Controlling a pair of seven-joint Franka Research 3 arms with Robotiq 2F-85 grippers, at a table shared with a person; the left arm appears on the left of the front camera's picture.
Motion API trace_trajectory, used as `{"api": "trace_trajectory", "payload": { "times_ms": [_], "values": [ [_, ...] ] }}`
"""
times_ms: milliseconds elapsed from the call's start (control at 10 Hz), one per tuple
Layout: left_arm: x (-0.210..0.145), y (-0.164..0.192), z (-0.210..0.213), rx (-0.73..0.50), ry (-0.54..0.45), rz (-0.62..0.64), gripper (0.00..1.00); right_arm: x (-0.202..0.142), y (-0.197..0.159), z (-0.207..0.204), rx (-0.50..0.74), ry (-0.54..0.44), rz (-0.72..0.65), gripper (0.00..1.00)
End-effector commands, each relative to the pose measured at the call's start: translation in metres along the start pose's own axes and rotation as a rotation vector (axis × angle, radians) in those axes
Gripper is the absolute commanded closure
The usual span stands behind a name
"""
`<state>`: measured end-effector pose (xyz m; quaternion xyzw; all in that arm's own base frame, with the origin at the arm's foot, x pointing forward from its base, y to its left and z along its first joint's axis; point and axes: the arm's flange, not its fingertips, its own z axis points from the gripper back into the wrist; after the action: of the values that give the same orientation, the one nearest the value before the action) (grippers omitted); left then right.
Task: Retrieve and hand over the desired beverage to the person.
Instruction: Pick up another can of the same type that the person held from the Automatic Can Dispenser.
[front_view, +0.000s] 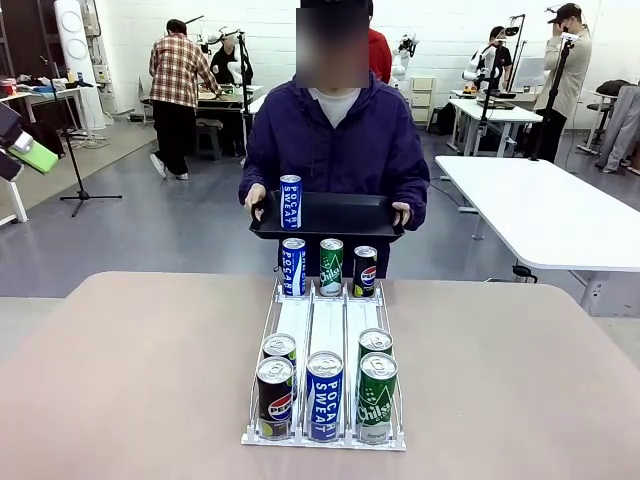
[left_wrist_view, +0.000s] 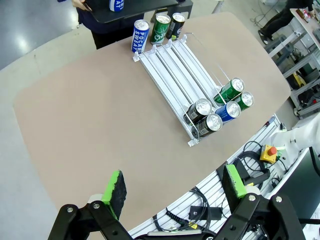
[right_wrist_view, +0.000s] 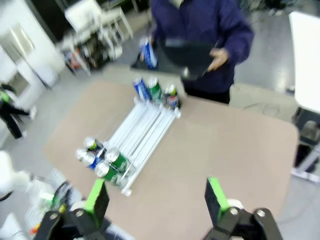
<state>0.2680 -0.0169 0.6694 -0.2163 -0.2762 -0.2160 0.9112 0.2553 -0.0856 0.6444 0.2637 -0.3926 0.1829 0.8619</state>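
With left gripper (left_wrist_view: 174, 174) and right gripper (right_wrist_view: 156, 182) hanging open over the table's (front_view: 520, 380) near edge, a grab among the cans (front_view: 325, 395) crowded at the rack's (front_view: 326, 320) near end could topple neighbours or miss what the person (front_view: 335, 140) wants.

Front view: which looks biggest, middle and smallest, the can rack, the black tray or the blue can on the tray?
1. can rack (it is nearest the camera, so its true size is unsure)
2. black tray
3. blue can

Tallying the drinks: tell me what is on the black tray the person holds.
One blue Pocari Sweat can stands upright near the tray's left end. The near rim covers its base.
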Motion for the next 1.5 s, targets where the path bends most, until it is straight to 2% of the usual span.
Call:
{"api": "trace_trajectory", "payload": {
  "times_ms": [0, 100, 200, 300, 400, 700, 900, 1000, 1100, 1400],
  "values": [
    [-0.001, 0.001, 0.000, 0.006, 0.006, -0.011, 0.00, 0.018, 0.040, -0.057, -0.014, 0.262, -0.017, 0.00],
    [-0.001, 0.001, 0.000, 0.006, 0.006, -0.011, 0.00, 0.021, 0.061, -0.092, -0.036, 0.376, -0.068, 0.00],
    [-0.001, 0.001, 0.000, 0.006, 0.006, -0.011, 0.00, 0.022, 0.077, -0.129, -0.068, 0.442, -0.145, 0.00],
    [-0.001, 0.001, 0.000, 0.006, 0.006, -0.011, 0.00, 0.024, 0.090, -0.181, -0.196, 0.503, -0.285, 0.00],
    [-0.001, 0.001, 0.000, 0.006, 0.006, -0.011, 0.00, 0.020, 0.099, -0.218, -0.268, 0.564, -0.347, 0.00],
    [-0.001, 0.001, 0.000, 0.006, 0.006, -0.011, 0.00, -0.001, 0.124, -0.308, -0.378, 0.676, -0.343, 0.00],
    [-0.001, 0.001, 0.000, 0.006, 0.006, -0.011, 0.00, -0.010, 0.129, -0.328, -0.405, 0.660, -0.348, 0.00],
    [-0.001, 0.001, 0.000, 0.006, 0.006, -0.011, 0.00, -0.010, 0.130, -0.328, -0.394, 0.652, -0.316, 0.00],
    [-0.001, 0.001, 0.000, 0.006, 0.006, -0.011, 0.00, -0.018, 0.129, -0.326, -0.370, 0.687, -0.345, 0.00],
    [-0.001, 0.001, 0.000, 0.006, 0.006, -0.011, 0.00, -0.018, 0.129, -0.326, -0.370, 0.687, -0.345, 0.00]
  ]
}}
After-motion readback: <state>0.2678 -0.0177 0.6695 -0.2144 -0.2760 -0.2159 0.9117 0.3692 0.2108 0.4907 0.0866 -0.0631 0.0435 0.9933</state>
